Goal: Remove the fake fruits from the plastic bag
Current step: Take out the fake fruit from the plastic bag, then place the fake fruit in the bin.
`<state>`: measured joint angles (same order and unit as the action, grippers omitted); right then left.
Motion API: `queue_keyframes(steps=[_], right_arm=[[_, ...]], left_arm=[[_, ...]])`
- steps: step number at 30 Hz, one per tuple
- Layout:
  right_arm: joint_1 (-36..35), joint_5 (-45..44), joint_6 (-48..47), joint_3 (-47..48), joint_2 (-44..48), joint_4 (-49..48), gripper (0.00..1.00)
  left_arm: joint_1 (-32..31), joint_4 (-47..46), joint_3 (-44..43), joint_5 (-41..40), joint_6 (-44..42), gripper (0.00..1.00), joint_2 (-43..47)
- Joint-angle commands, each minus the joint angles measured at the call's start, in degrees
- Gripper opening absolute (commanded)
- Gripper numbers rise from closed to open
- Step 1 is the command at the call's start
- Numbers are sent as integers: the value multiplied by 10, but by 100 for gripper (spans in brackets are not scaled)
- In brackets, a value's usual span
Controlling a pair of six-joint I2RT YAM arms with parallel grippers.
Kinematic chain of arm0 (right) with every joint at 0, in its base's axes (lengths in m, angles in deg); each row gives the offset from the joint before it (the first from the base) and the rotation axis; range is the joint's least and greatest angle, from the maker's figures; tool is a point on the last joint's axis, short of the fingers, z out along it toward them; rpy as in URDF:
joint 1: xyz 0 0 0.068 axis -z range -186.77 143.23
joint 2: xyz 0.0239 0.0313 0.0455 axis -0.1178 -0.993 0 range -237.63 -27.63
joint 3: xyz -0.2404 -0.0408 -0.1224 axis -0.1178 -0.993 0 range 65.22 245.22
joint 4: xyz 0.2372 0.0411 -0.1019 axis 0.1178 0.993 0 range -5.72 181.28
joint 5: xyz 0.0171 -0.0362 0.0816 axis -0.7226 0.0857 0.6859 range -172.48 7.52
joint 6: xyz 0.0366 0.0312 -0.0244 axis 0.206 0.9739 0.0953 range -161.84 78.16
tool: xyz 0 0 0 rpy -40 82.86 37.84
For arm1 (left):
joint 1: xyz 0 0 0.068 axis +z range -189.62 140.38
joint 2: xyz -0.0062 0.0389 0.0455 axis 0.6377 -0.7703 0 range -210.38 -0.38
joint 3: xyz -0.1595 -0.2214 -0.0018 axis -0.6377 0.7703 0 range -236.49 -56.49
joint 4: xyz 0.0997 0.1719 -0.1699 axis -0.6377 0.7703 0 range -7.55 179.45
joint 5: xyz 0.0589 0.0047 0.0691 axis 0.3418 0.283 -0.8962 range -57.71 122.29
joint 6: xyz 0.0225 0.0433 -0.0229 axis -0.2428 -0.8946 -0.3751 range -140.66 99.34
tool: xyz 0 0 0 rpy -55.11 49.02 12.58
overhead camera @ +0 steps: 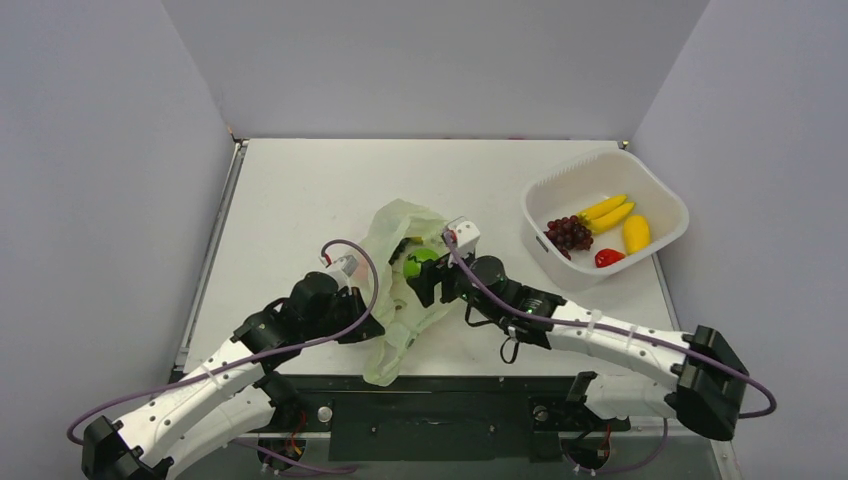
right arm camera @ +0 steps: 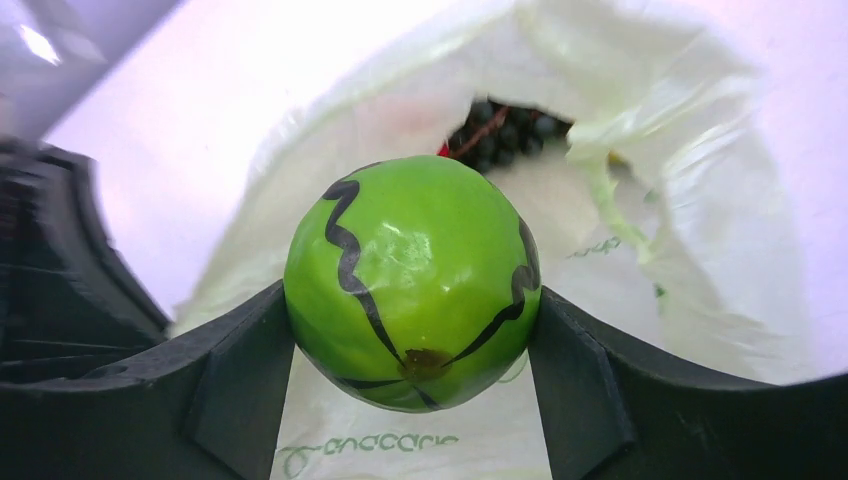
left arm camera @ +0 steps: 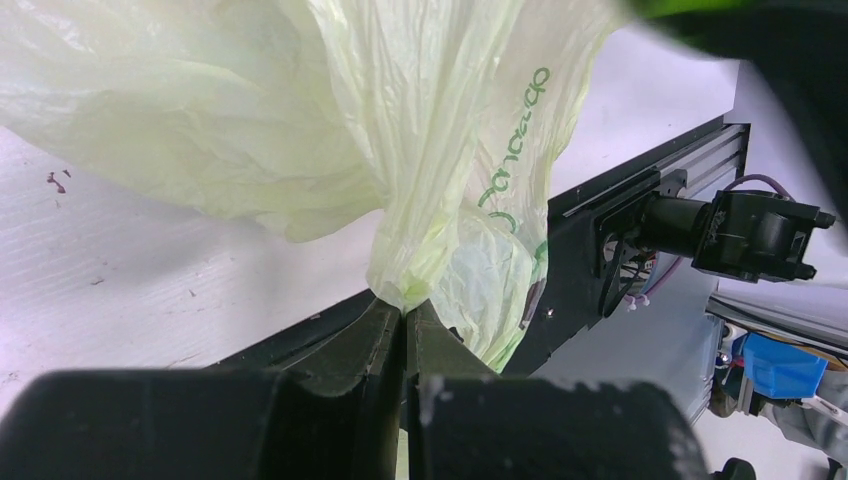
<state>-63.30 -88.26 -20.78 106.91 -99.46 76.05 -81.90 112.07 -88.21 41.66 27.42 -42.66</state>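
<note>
Round glossy green plastic toy fruit point(right arm camera: 412, 283) sits clamped in the jaws of the right gripper point(right arm camera: 412, 335) at the mouth of the thin translucent pale-green plastic bag point(overhead camera: 392, 222), whose near end the left gripper point(left arm camera: 405, 318) pinches with jaws fully closed, presumably anchoring it so the fruit lifts clear.

The round fruit point(right arm camera: 412, 280) is bright green with wavy black lines; the plastic bag point(left arm camera: 300, 120) is pale green with darker green lettering.

The plastic bag point(right arm camera: 700, 250) half hides a dark cluster point(right arm camera: 505, 125).
</note>
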Motion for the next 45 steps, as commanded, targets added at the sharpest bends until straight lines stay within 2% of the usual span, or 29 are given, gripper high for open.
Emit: queue_keyframes(steps=[1,6,11,14,17,20,24,27,30,31,32,34,37,39,40,41,43,45], right_arm=[[1,-49,-35,24,103,27,0],[14,-125,-72,6,196,20,0],[76,-238,-48,-9,242,25,0],[160,-311,37,-2,242,65,0],[241,-346,117,4,235,132,0],[337,-342,190,24,200,189,0],[431,-310,227,56,138,255,0],[476,-267,222,78,92,284,0],[492,-222,210,102,37,291,0],[496,-206,206,111,27,294,3],[498,-200,205,114,8,296,11],[508,-177,206,121,-16,299,21],[516,-158,206,123,-38,298,28],[517,-155,203,121,-43,297,39],[517,-154,202,120,-43,294,49],[517,-153,200,116,-41,291,55],[517,-150,196,110,-33,284,72],[517,-147,190,104,-23,277,84]], left_arm=[[3,-27,7,-1,9,0,3],[3,-28,10,1,8,0,3],[4,-33,14,7,9,0,2],[4,-36,15,10,10,0,1],[5,-36,15,11,9,0,0],[4,-38,12,14,9,0,-1],[4,-37,11,15,8,0,-3],[4,-38,10,16,9,0,-4],[4,-43,11,18,11,0,-8],[4,-45,11,19,12,0,-9],[4,-45,10,20,12,0,-10],[4,-47,8,21,12,0,-13],[4,-46,7,21,14,0,-11],[3,-44,7,20,15,0,-8],[3,-43,9,21,15,0,-7],[3,-43,9,20,16,0,-6],[4,-45,11,20,17,0,-4],[4,-46,11,21,18,0,-6]])
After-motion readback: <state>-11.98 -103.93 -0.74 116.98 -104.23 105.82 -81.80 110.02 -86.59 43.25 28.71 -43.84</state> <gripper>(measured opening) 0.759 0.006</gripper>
